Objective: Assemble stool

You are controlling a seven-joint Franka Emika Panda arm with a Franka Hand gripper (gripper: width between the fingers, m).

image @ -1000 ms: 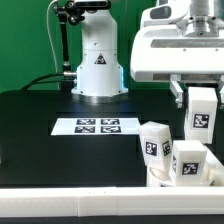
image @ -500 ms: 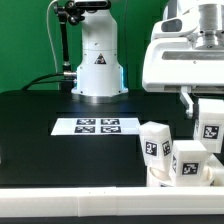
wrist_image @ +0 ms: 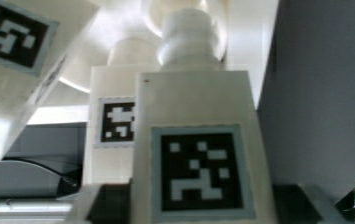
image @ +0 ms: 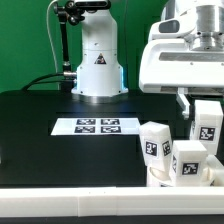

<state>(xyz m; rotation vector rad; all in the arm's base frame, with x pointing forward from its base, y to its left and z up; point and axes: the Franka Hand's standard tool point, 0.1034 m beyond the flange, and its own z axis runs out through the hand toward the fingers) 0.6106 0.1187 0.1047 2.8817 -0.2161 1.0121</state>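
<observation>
Looking at the exterior view's right edge, you'll find the claw (image: 203,108) closed narrow on a white tagged leg, the held leg (image: 207,125), which hangs upright clear of the black bench (image: 40,130). In the wrist view the held leg (wrist_image: 200,165) fills the middle, its tag facing the camera. Just beside and below it, the seat (image: 160,181) sits at the bench's near corner with two legs standing on it: the rear leg (image: 154,142) and the front leg (image: 190,162), touching or nearly so. The held leg sits higher than both. The marker board (image: 97,126) lies flat mid-bench, well apart from the stool parts.
</observation>
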